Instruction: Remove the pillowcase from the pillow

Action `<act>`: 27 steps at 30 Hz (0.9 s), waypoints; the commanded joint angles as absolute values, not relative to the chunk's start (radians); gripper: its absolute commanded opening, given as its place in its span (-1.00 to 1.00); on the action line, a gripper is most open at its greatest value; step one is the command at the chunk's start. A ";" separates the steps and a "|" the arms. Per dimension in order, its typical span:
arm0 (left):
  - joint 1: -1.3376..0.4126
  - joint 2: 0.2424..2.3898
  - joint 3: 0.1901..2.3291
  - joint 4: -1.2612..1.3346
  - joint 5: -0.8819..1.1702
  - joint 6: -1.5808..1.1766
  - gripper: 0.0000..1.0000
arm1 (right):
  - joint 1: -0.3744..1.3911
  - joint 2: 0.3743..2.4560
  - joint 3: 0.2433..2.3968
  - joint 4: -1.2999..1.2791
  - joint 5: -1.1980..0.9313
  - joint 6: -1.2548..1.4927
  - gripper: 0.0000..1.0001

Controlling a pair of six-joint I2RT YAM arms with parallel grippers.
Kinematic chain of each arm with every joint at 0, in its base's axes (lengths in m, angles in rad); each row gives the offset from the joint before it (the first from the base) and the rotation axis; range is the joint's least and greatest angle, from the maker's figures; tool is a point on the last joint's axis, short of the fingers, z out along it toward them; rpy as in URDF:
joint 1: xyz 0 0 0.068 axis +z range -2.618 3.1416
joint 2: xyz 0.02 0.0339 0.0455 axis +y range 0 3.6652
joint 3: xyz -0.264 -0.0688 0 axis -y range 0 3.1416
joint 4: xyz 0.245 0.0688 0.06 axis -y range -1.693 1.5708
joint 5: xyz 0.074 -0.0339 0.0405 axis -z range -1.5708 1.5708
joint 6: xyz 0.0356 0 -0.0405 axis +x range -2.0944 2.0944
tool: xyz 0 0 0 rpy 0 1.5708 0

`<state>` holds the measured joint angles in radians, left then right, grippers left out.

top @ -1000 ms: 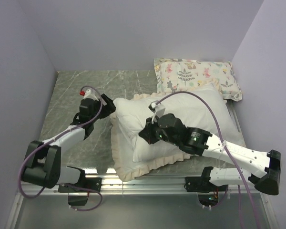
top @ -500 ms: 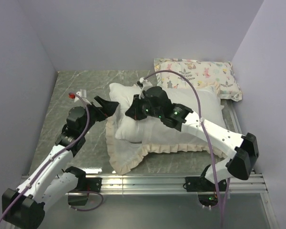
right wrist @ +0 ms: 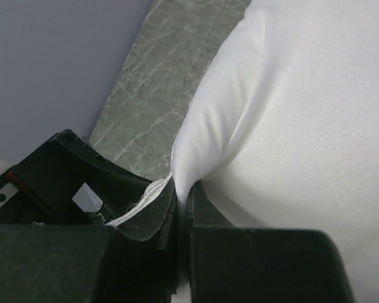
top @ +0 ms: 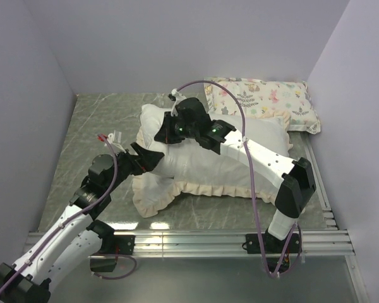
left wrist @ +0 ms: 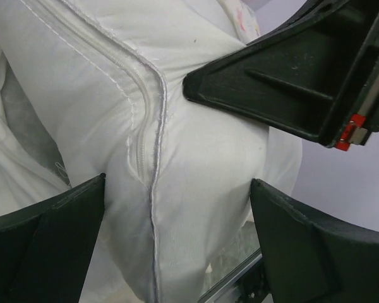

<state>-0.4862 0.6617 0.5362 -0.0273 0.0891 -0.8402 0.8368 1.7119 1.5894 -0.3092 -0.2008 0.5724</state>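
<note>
Overhead, the right gripper [top: 166,134] has swung from the near side to the far left corner of the pillow [top: 240,151], dragging it leftward. The left gripper [top: 150,158] has come in against its left end, just above the ruffled edge of the pillowcase [top: 153,201].

From the left wrist, the jaws stand wide, straddling a seamed ridge of white cloth without gripping it.

From the right wrist, the fingers [right wrist: 202,208] pinch tight on a fold of white fabric, which I judge to be the pillow's corner. With that end anchored, the left gripper could probably seize the cover and peel.
</note>
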 commanded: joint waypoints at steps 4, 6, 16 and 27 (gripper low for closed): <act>-0.495 0.733 0.517 0.079 0.159 -0.831 0.99 | 0.842 1.687 1.649 -0.126 -0.293 0.632 -1.00; -0.497 0.781 0.506 0.161 0.169 -0.844 0.99 | 0.844 1.678 1.629 -0.110 -0.301 0.641 -1.00; -0.499 0.965 0.531 0.230 0.037 -0.908 -0.99 | 0.888 1.637 1.603 -0.144 -0.281 0.608 -1.00; -0.500 0.848 0.503 0.109 -0.143 -0.973 -0.99 | 0.885 1.327 1.444 -0.386 0.116 0.477 0.58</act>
